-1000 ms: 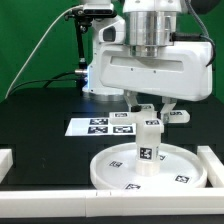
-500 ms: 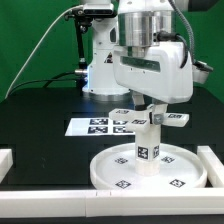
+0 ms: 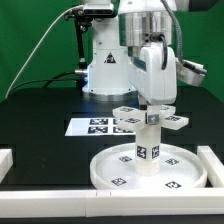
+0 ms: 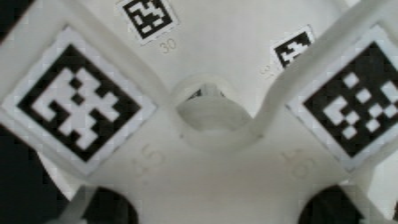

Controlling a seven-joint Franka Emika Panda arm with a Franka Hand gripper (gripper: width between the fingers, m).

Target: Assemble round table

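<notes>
My gripper point(image 3: 151, 112) grips the base piece point(image 3: 148, 118) atop the leg point(image 3: 149, 150), standing upright on the round disc point(image 3: 115, 165) below me; border rails point(image 3: 212, 160) flank the disc, the marker board point(image 3: 92, 127) lies behind.

Parts on the table, counted

One disc point(image 3: 150, 170), one leg point(image 3: 149, 148), one base piece point(image 3: 150, 118), one marker board point(image 3: 95, 127), three rails point(image 3: 215, 164).
</notes>
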